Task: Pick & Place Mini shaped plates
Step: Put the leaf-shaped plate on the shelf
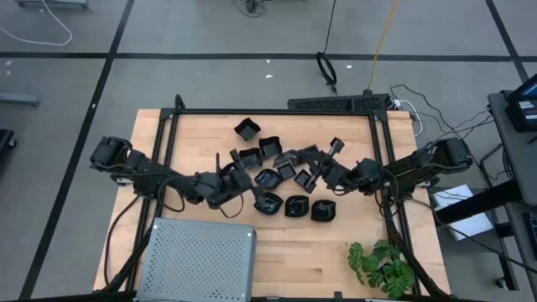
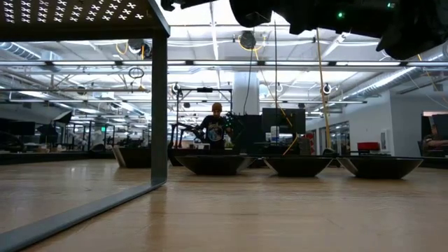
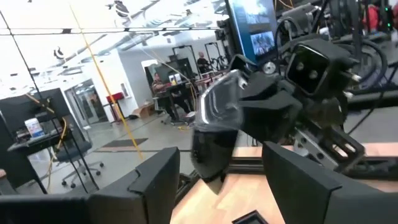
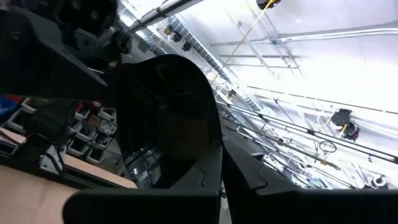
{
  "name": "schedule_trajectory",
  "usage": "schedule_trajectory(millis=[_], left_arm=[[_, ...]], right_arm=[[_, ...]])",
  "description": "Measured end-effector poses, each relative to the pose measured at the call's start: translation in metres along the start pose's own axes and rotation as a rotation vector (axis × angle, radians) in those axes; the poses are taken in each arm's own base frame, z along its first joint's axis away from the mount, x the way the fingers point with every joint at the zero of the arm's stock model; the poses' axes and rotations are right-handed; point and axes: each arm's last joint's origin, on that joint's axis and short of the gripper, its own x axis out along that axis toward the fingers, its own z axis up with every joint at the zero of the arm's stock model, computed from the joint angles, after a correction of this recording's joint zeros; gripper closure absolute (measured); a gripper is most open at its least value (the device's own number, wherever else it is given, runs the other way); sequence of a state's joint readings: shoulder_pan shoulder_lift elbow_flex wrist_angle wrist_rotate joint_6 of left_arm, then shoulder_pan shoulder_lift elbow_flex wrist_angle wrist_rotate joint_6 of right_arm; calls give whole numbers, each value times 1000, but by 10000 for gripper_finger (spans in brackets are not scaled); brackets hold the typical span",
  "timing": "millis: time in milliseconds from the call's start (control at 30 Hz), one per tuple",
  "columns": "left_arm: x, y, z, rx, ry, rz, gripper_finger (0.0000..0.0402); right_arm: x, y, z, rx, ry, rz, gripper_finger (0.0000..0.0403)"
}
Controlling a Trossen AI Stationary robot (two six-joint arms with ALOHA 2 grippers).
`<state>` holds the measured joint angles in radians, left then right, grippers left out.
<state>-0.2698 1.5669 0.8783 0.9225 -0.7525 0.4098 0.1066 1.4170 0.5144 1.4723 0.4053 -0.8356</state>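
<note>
Left pincer (image 1: pixel 225 191) stood spread at the plate cluster's left edge from above, right pincer (image 1: pixel 323 174) pinching a mini plate (image 1: pixel 312 178) above the tabletop (image 1: pixel 336 239); low down, plates (image 2: pixel 213 164) lined the far tabletop, arms cropped overhead; wrist views showed that plate (image 4: pixel 168 118) blocking only part of the room.

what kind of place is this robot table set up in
Likely a large open robotics lab or workshop: exposed ceiling with strip lights, other workstations where a person sits, and floor cables around the wooden table.
</note>
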Motion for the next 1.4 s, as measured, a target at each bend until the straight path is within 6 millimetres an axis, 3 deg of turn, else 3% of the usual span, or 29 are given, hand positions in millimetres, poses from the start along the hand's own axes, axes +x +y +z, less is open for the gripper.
schedule_trajectory(millis=[333, 467, 867, 1133, 1400], left_arm=[[8, 11, -1, -67, -11, 44, 182], [13, 16, -4, -124, -8, 64, 204], [10, 12, -1, -140, -32, 3, 389], [-2, 2, 11, -47, -97, -69, 381], [-45, -1, 55, 42, -157, -57, 392]], right_arm=[[1, -1, 3, 11, -53, 11, 403], [1, -1, 3, 9, -48, 15, 403], [1, 0, 2, 11, -37, 20, 403], [-2, 5, 7, 52, -46, 50, 393], [-12, 17, 19, -8, 26, 24, 371]])
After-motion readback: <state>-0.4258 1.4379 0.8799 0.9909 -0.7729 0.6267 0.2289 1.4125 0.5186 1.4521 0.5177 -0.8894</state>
